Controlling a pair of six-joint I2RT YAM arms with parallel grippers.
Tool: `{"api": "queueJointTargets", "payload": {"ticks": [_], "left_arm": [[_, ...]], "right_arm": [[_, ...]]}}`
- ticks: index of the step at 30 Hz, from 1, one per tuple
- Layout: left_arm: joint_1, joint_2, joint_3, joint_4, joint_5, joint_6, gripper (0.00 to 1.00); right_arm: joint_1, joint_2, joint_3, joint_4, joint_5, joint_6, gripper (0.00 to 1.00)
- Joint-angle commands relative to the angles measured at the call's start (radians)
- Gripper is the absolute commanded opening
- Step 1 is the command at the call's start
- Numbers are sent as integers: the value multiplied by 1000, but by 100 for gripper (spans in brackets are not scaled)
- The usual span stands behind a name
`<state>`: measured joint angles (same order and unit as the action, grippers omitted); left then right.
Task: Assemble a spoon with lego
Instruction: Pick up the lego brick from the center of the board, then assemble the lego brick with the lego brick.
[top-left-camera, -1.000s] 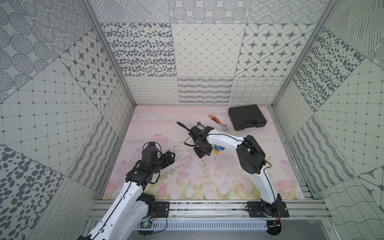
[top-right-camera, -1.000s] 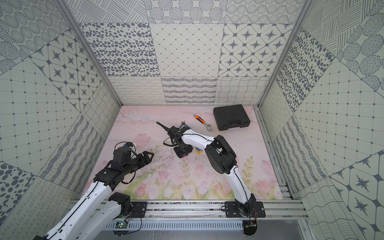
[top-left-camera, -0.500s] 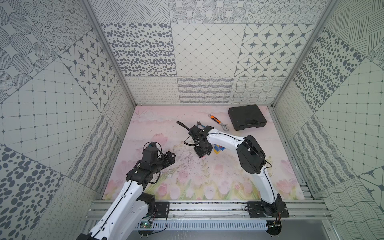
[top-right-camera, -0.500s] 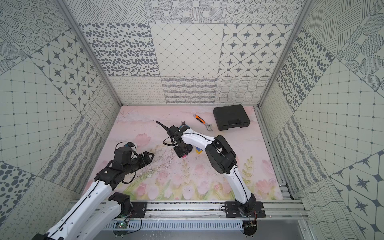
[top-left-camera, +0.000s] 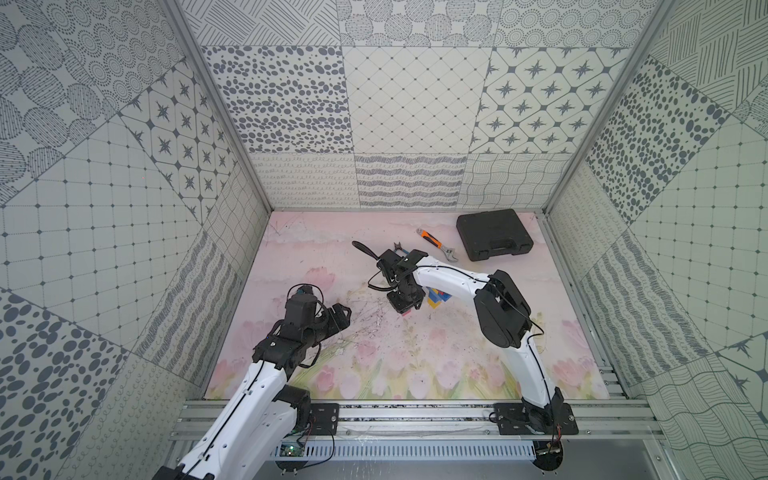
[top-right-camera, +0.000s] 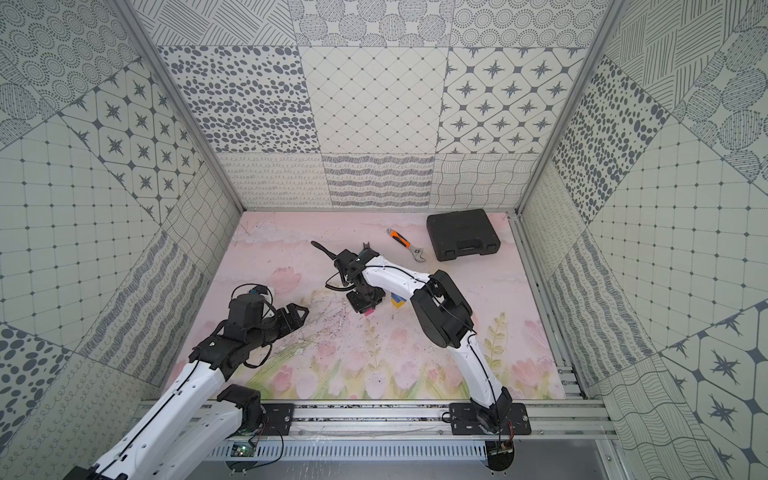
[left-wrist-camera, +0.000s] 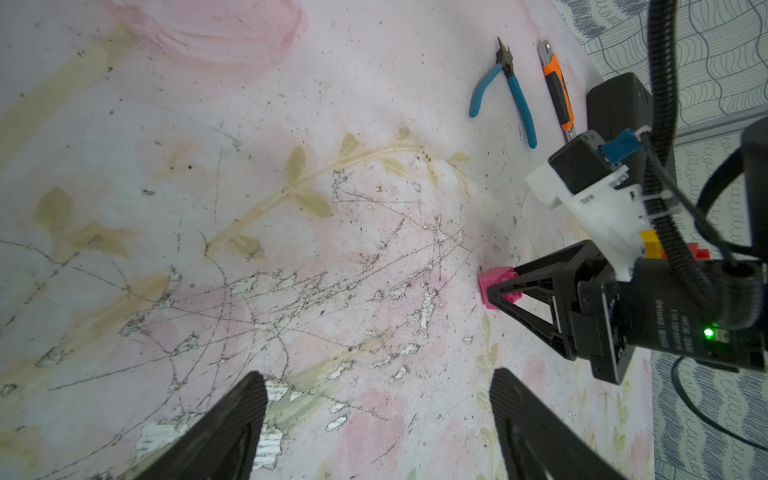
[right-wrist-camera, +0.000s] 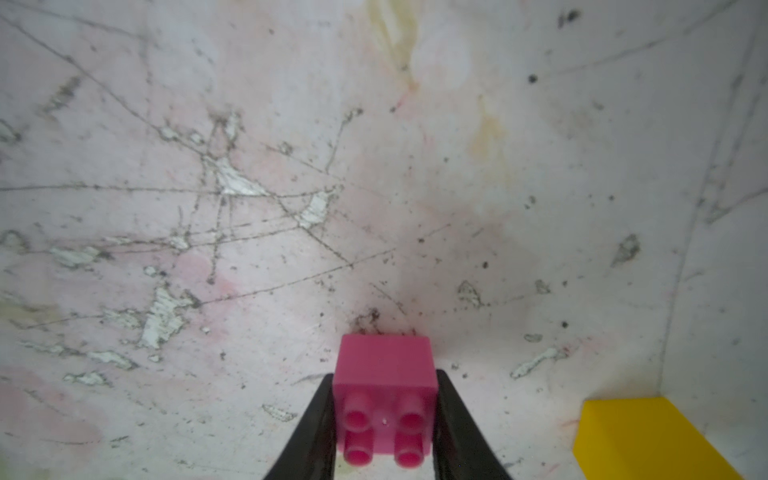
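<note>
Small pink square studded plastic brick (right-wrist-camera: 384, 365): clamped in the jaws of the right gripper (right-wrist-camera: 385, 378). Left gripper (left-wrist-camera: 376, 378): jaws spread wide, holding nothing.

Pink brick (right-wrist-camera: 384, 374): smooth moulded plastic; I read a soft sheen.
Yellow brick (right-wrist-camera: 640, 436): same smooth plastic.
Tabletop (right-wrist-camera: 374, 166): matt printed sheet, scratched, flaking white.
Case (top-left-camera: 494, 235): matt black plastic.

Left jaws wide, right jaws clamped
</note>
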<state>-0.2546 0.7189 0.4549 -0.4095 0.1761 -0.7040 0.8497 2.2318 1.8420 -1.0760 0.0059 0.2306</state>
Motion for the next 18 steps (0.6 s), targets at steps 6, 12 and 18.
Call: {"api": "queueJointTargets", "payload": {"ticks": [6, 12, 18], "left_arm": [[-1, -38, -20, 103, 131, 53, 87], [-109, 18, 21, 140, 71, 96, 87], [-220, 164, 66, 204, 22, 85, 86]], "right_arm": [[36, -84, 157, -83, -114, -39, 27], [36, -163, 299, -183, -169, -68, 27], [18, -181, 512, -380, -125, -117, 27]]}}
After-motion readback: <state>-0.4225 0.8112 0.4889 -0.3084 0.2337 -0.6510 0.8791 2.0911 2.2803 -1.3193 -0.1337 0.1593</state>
